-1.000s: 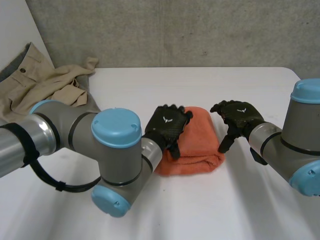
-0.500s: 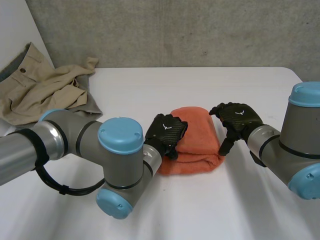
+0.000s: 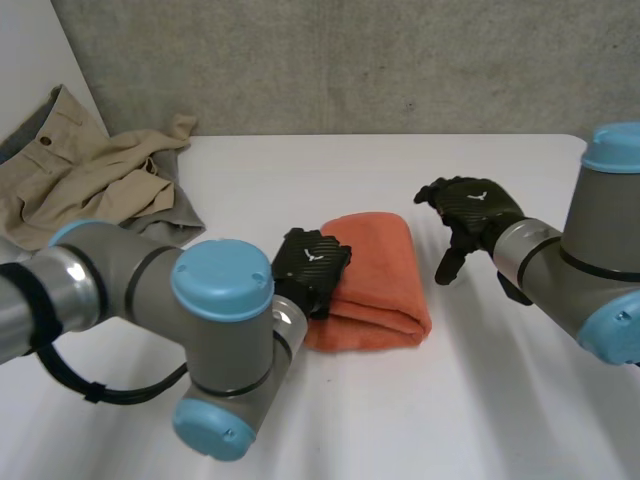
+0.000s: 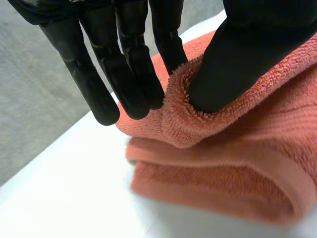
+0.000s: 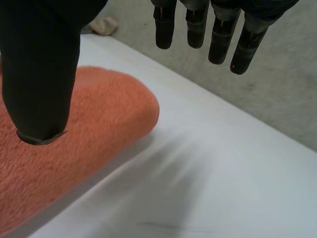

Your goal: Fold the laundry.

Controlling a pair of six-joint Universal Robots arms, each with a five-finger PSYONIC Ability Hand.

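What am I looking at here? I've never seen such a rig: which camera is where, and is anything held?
This is a two-armed robot at a white table, each arm ending in a black hand. The wide picture comes from a camera behind the arms, looking down; the two close ones come from wrist cameras looking along each palm. A folded orange towel lies mid-table, a crumpled beige garment at the far left. The left hand pinches the towel's top layer between thumb and straight fingers. The right hand hovers open beside the towel, holding nothing.
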